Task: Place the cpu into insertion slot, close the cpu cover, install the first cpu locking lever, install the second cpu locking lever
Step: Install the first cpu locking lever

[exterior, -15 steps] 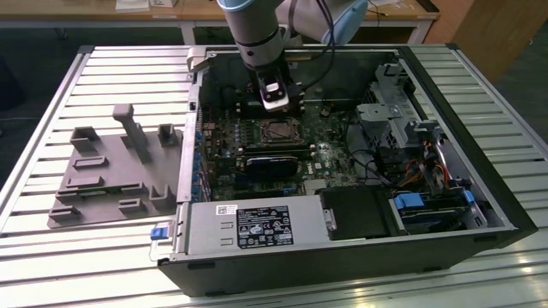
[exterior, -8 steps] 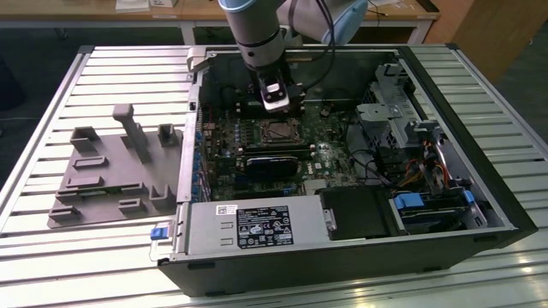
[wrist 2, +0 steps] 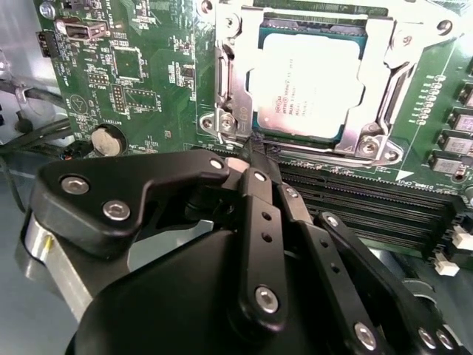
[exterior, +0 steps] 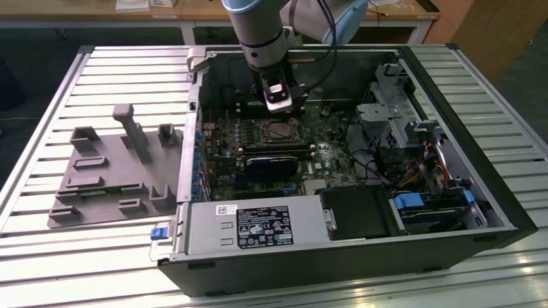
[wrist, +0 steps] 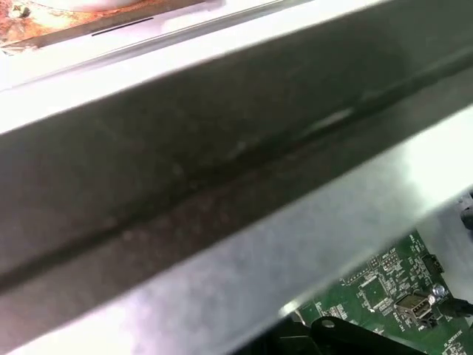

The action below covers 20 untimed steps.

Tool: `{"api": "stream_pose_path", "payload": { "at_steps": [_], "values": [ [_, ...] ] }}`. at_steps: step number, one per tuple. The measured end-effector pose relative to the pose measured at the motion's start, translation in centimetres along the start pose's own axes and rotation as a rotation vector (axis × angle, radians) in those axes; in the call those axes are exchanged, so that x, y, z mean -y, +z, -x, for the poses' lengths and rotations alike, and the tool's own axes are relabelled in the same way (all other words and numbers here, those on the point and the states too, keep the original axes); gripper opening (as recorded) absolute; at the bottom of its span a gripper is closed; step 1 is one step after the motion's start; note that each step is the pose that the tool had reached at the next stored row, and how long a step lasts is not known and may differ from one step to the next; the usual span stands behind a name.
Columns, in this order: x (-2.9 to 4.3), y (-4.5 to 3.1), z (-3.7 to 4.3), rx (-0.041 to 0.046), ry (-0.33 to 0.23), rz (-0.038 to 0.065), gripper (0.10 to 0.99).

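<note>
In the second wrist view the cpu lies flat in the insertion slot, its silver-grey top facing up. The cpu cover lies down over it, its metal frame around the chip's edges. My gripper sits right at the socket's near edge, its black fingers closed together. A thin lever wire runs at the tips; whether it is pinched is hidden. In the exterior view the gripper hangs inside the open case just behind the insertion slot.
The computer case lies open on a slatted metal table. Long black memory slots run beside the socket. A black card, the power supply and cables fill the case. A grey fixture stands at the exterior view's left.
</note>
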<state>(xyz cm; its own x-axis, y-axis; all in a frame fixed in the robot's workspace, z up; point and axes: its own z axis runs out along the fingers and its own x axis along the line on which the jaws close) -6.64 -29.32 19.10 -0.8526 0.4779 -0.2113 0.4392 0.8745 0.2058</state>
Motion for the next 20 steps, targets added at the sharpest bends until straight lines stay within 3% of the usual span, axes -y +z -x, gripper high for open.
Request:
{"api": "stream_pose_path", "payload": {
  "at_steps": [4,7,12,20],
  "values": [
    [0.0,0.01,0.01,-0.0007,0.0,0.001,0.102],
    [-0.01,0.01,0.0,-0.0048,0.003,0.009,0.102],
    [-0.03,-0.1,0.03,-0.0049,0.003,0.01,0.102],
    [-0.28,-1.24,0.28,-0.0048,0.003,0.01,0.102]
  ]
}}
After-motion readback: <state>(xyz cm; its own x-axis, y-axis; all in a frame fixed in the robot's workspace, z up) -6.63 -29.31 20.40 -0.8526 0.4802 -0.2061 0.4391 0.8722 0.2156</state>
